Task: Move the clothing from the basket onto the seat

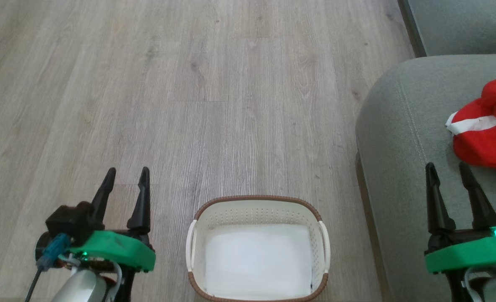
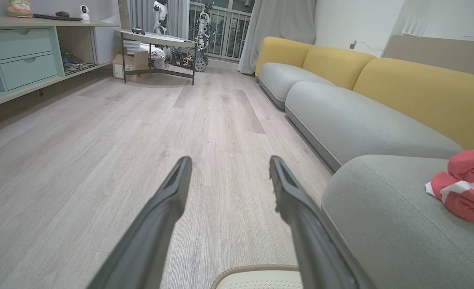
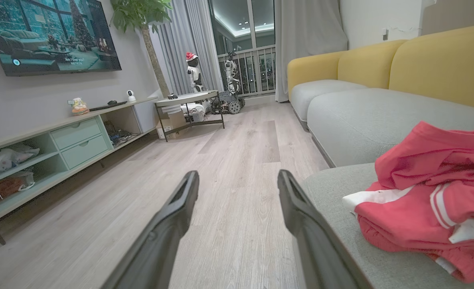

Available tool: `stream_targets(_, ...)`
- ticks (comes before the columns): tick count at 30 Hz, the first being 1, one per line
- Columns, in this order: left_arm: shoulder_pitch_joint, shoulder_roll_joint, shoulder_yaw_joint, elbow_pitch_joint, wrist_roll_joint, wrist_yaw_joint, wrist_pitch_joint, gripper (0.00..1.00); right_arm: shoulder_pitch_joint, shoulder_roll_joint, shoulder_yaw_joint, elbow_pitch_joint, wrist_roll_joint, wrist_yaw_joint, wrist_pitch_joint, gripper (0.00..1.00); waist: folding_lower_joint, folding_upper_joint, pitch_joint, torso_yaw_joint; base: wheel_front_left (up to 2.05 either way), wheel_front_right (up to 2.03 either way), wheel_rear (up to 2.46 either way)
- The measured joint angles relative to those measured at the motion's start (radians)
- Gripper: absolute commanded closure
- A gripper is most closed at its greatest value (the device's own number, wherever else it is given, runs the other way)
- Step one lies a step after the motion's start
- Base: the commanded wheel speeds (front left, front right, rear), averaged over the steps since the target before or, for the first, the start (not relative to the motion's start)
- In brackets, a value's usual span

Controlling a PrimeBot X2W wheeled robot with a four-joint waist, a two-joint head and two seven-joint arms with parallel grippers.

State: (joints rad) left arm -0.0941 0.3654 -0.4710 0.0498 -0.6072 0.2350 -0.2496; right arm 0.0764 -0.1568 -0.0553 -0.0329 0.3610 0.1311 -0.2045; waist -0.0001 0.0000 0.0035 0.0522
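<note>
L arm: the left end effector (image 1: 129,170) was spread wide & empty, its long dark fingers hanging over the pale grey wood-look plank floor (image 1: 231,105). It was just left of the small cream perforated plastic basket (image 1: 256,212) w/ brown woven-look rim & white side handles.

R arm: the right end effector (image 1: 446,164) was spread wide too, also empty. In the head view it showed against the front part of the large grey-green fabric-upholstered seat (image 1: 399,138).

The basket stood on the floor between the two arms, near the seat's edge but apart from it. A flat white sheet (image 1: 256,260) lined its bottom.

The bright red soft fabric clothing (image 1: 487,138) w/ white stripes & trim lay bunched on the seat. It was just beyond & right of the right end effector's fingertips, not touching them. Yellow sofa backrests (image 3: 441,64) ran behind the seat.
</note>
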Motion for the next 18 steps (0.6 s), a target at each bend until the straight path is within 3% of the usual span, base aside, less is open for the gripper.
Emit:
stream_targets(11,0.04,-0.077,0.11,0.056,0.098,-0.095,0.0,0.0,-0.001,0.008,0.034,0.035,-0.018,0.0,-0.022,0.0,0.0,0.0,0.011,-0.003,0.0,0.0,0.0)
stream_targets(18,0.041,-0.117,0.155,0.079,0.141,-0.131,-0.002,0.0,-0.001,0.017,0.04,0.048,-0.018,0.0,-0.031,0.0,0.0,0.0,0.011,-0.004,0.0,0.0,0.0)
